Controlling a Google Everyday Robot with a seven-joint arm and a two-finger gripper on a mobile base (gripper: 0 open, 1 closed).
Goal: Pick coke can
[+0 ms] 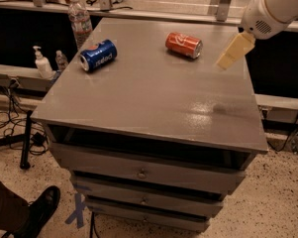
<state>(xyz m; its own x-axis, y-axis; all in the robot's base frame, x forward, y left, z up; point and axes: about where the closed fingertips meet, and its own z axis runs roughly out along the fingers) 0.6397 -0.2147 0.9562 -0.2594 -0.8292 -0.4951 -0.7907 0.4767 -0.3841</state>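
The coke can (183, 44) is red-orange with white lettering and lies on its side at the far middle of the grey cabinet top (153, 93). My gripper (233, 51) hangs from the white arm at the upper right. It is above the top's right edge, to the right of the coke can and apart from it. Only one cream-coloured finger shows.
A blue can (97, 55) lies on its side at the far left of the top. A clear water bottle (80, 21) stands behind it. A pump bottle (42, 63) sits on a ledge to the left. A person's shoe (39, 212) is at the bottom left. Drawers are below.
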